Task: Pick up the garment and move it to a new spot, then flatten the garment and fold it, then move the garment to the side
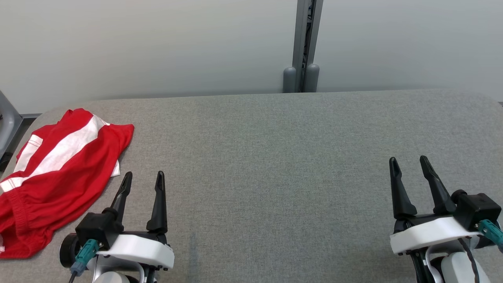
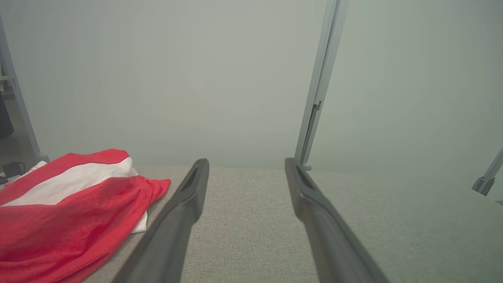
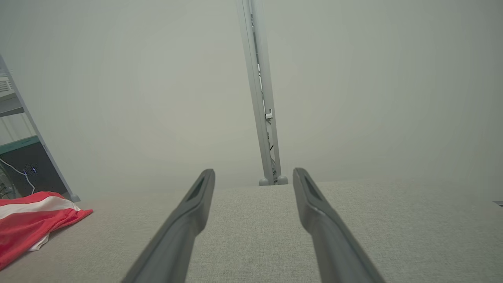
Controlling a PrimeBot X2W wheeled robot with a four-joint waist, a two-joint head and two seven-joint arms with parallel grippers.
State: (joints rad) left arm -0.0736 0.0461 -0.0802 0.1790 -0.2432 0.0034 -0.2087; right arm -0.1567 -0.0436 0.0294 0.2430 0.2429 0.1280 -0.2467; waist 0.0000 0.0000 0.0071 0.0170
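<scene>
At the far left of the grey woven-fabric tabletop (image 1: pixel 275 177) lies the red cloth garment with a broad white stripe (image 1: pixel 59 184), loosely crumpled rather than spread flat, running from the table's rounded far-left corner down towards the near left edge; a gathered waistband-like hem shows at its near end. In the left wrist view the same garment (image 2: pixel 70 212) sits to the left of the fingers, its red edge draped over a white layer. Just to its right, near the front edge, the left gripper (image 1: pixel 144 173) is held well above the table with its two long dark fingers spread wide apart and nothing between them; its left finger is just beside the garment's right edge. The middle of the table is bare grey fabric. Beyond the table's far edge stands a pale grey wall panel (image 1: pixel 157 47), split right of centre by a grey vertical metal post (image 1: pixel 304 39). Well apart on the near right, the right gripper (image 1: pixel 408 159) likewise has its fingers fully parted and holds nothing, pointing towards the far edge.
</scene>
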